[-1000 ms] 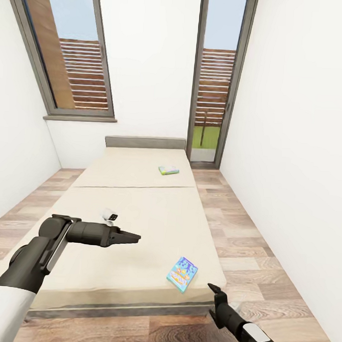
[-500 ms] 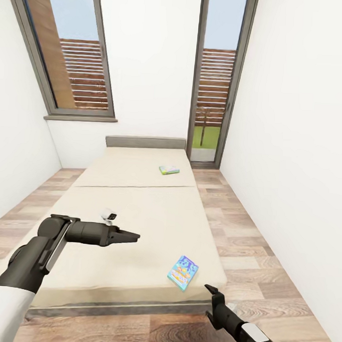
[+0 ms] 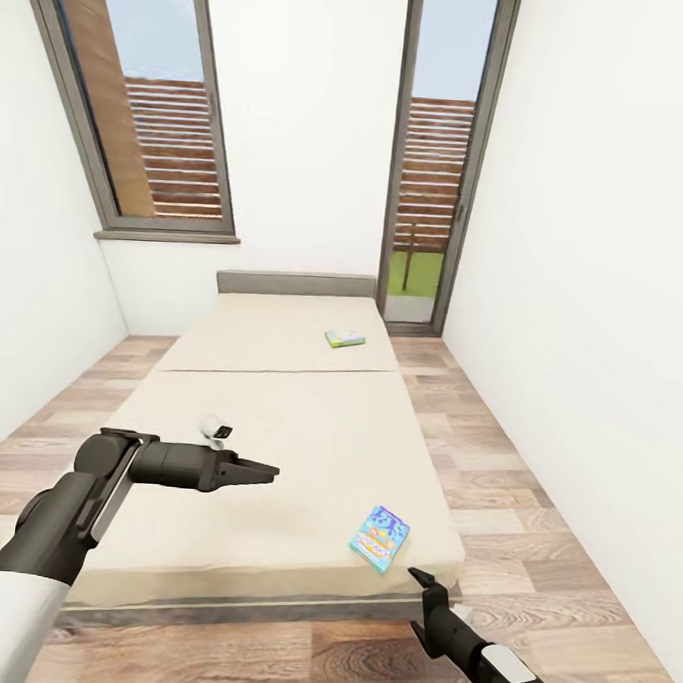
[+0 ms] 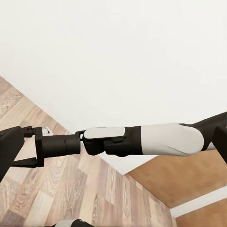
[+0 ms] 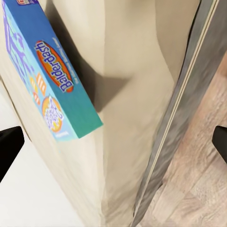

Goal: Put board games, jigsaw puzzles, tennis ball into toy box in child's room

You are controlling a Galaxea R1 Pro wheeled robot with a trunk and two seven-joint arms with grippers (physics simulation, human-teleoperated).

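We face the wide plain beige mattress of the bed [image 3: 277, 418]. A flat blue cardboard board game [image 3: 379, 537] lies near its nearest right corner; a smaller green-blue flat box [image 3: 345, 338] lies near the headboard end. Our right gripper [image 3: 419, 578] hovers just beside that corner, fingers spread apart, grasping nothing. Our left gripper [image 3: 265, 470] hangs over the bed, fingers spread wide apart, empty.

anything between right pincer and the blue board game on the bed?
Nothing. Head view shows only bare beige bed surface and its corner edge between the right pincer and the blue board game.
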